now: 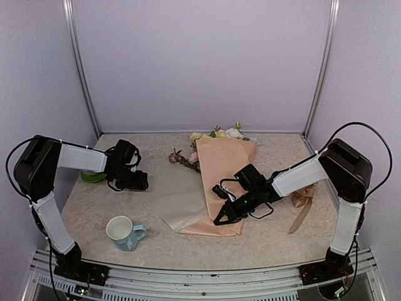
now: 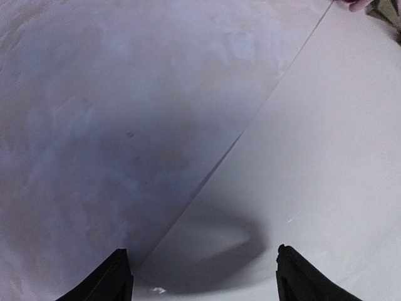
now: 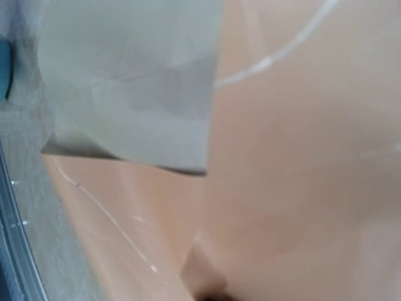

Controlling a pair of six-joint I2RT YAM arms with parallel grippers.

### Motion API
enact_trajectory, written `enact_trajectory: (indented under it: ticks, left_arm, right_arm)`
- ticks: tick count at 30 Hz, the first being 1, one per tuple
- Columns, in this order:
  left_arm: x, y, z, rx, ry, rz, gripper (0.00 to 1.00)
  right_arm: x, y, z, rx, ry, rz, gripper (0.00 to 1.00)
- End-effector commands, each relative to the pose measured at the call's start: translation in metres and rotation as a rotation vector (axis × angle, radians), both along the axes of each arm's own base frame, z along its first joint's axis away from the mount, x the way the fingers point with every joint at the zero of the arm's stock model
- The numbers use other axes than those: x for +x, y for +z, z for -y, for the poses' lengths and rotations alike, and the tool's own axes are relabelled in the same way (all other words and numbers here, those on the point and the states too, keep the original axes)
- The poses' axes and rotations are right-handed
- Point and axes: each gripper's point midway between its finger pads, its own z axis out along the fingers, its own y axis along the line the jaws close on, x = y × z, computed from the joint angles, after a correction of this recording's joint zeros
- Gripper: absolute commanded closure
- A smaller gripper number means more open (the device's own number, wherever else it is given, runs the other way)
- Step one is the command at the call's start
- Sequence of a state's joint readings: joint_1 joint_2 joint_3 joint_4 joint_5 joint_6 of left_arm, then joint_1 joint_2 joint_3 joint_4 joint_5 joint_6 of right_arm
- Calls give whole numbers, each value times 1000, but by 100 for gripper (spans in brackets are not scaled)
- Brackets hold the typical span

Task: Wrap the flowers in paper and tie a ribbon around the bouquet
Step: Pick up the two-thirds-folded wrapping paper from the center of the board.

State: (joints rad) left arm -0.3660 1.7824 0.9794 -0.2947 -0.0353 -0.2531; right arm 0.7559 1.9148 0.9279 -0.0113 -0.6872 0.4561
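Standing by the table, I see the paper (image 1: pixel 222 166) lying mid-table with its peach side folded over the flowers (image 1: pixel 216 133). The yellow and white blooms stick out past its far edge, and a pinkish sprig (image 1: pixel 182 157) pokes out to the left. A pale flap (image 1: pixel 175 195) of the sheet is spread flat on the table (image 1: pixel 269 241) on that same side. The right gripper (image 1: pixel 220 217) is closed and pressed down on the near end of the peach fold; whether it pinches the paper or only pins it, I cannot tell. The left gripper (image 1: pixel 141 182) hovers at the pale flap's left edge with its fingers wide apart and nothing between them. The wrapping looks about half made, and the ribbon (image 1: pixel 303 199) lies untouched, well apart by the right arm. The worry is that thin sheet. If the left fingers close too shallow on the flat edge they may skid off, or drag the whole sheet sideways and slide the stems out of the fold. If the right gripper lifts before the flap comes over, the peach fold could spring open. The loose sprig may get left outside the wrap. A wide sweep by the left arm could also clip the mug (image 1: pixel 124 232) near the sheet's lower corner.
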Motion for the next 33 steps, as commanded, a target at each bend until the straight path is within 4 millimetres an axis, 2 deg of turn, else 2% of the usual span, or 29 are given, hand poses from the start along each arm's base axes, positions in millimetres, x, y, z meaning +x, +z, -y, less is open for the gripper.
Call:
enact_trajectory:
  ticks: [1,5,10,15,17,19,23,25,29,33]
  left_arm:
    - [-17,-27,40,-190,-98,-127,24]
    - [-22,-29,58,-282,-137,-146,27]
    - [-23,-19,75,-371,-179,-150,30]
    - [-27,4,95,-483,-239,-132,35]
    - [-31,16,107,-539,-275,-130,43]
    - [-33,22,115,-557,-300,-124,57]
    - [-33,16,118,-564,-297,-143,97]
    - [-31,26,120,-571,-299,-116,100]
    - [-23,64,127,-569,-308,-37,100]
    - [-27,99,147,-603,-355,15,100]
  right_arm:
    - [-5,-52,36,-202,-63,-21,100]
    - [-5,-52,37,-208,-66,-19,100]
    - [-4,-53,37,-210,-64,-20,100]
    - [-5,-54,38,-215,-63,-22,100]
    - [-5,-55,38,-214,-63,-22,100]
    - [-5,-55,37,-214,-63,-24,100]
    - [-5,-56,37,-215,-64,-23,100]
    - [-5,-57,39,-221,-67,-24,100]
    - [-6,-61,40,-234,-68,-28,100]
    - [-6,-65,40,-236,-69,-36,100]
